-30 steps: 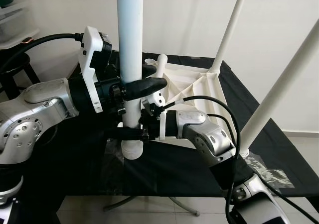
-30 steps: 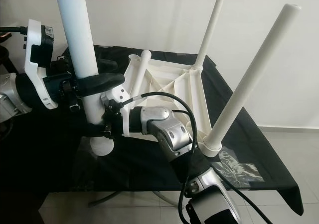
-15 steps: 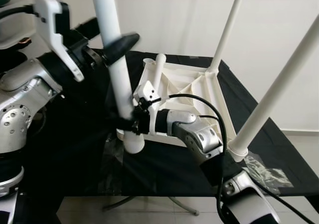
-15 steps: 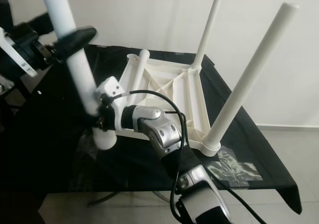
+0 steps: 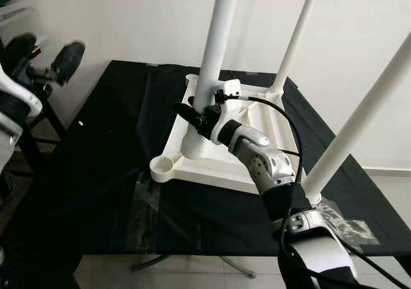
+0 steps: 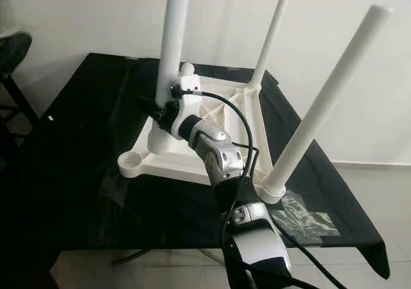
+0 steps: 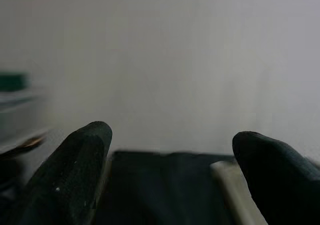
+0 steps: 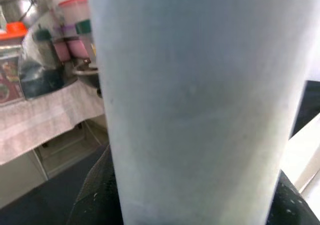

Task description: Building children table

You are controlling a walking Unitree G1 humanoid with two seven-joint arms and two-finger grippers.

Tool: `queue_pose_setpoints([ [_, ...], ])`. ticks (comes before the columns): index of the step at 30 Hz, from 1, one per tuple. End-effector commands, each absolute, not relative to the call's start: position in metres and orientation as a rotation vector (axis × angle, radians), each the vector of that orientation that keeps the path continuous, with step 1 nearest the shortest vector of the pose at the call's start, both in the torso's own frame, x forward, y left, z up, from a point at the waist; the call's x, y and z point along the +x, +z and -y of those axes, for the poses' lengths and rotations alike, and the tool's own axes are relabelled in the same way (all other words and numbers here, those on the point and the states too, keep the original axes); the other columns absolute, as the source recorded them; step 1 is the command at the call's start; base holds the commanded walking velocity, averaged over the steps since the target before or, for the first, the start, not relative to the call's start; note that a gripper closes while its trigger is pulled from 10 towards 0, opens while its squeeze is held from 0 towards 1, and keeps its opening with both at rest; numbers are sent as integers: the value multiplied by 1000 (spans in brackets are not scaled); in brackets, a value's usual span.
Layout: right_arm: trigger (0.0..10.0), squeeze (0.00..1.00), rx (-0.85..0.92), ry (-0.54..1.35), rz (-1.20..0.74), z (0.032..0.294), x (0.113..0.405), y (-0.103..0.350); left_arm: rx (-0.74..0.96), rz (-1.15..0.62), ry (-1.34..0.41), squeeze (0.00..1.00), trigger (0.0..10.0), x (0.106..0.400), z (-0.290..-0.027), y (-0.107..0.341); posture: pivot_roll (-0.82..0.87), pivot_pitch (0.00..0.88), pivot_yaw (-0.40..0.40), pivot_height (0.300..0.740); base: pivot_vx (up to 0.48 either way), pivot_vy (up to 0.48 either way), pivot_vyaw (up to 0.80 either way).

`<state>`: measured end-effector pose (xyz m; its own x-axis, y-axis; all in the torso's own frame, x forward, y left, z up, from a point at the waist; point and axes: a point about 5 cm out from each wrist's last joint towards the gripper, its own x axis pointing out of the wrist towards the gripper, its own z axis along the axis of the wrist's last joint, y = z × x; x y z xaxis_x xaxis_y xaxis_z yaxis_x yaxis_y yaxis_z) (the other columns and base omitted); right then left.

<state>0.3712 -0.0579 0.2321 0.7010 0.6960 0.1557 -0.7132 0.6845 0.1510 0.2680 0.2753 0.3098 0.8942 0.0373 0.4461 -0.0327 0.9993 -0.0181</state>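
At the bottom right of the left eye view, the robot's silver right arm rises from the lower edge and reaches up toward the middle of the frame, trailing a black cable. Its right gripper [image 5: 196,117] is clenched around the lower part of a white cylindrical plastic table leg [image 5: 214,38], which stands almost upright and runs out of the top of the frame. In the right wrist view that leg [image 8: 195,100] looms close and pale, with the black fingers [image 8: 95,195] showing on either side of it. The leg's foot hangs over the near-left corner area of an upturned white plastic children's table top [image 5: 212,167], which lies underside up, ribbed, on a table covered with black cloth [image 5: 96,141] in the centre of the frame. An open round socket [image 5: 163,166] sits at the top's near-left corner. Two more white legs already stand in the top: one at the near-right corner [image 5: 363,115], leaning toward the upper right, and one at the far-right corner [image 5: 297,35]. At the upper left edge, blurred, the left gripper [image 5: 45,61] is well apart from the table top, its black fingers [image 7: 75,170] released and spread wide, holding nothing. A pale wall fills the background.
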Motion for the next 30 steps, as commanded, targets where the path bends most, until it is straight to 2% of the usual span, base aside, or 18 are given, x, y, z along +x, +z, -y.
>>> queue_pose_setpoints([
  [1,10000,0,216,801,126,58,369,237,-1,462,58,0,10000,267,-275,306,-59,2,-112,740,0,0,0],
  [3,10000,0,215,803,131,57,368,236,-1,444,72,0,10000,266,-274,298,-59,2,-112,740,0,0,0],
  [5,10000,0,137,812,116,56,360,223,-31,299,46,0,10000,263,-251,253,-60,8,-111,740,0,240,0],
  [6,10000,0,137,812,116,56,360,223,-31,299,46,0,10000,263,-251,253,-60,8,-111,740,0,480,0],
  [8,10000,0,104,809,89,56,351,210,-70,205,6,0,10000,256,-224,222,-63,10,-109,740,0,480,0],
  [13,10000,0,120,795,64,57,344,203,-79,156,-58,0,10000,253,-198,203,-72,5,-93,740,0,480,-116],
  [17,10000,0,141,793,49,57,343,202,-86,146,-73,0,10000,253,-190,197,-73,1,-89,740,0,480,-745],
  [23,10000,0,154,785,85,58,344,209,-29,112,-95,0,10000,248,-171,182,-68,0,-84,740,0,0,-800],
  [30,10000,0,167,782,86,57,344,209,7,79,-54,0,10000,240,-172,168,-59,0,-82,740,0,0,-800],
])
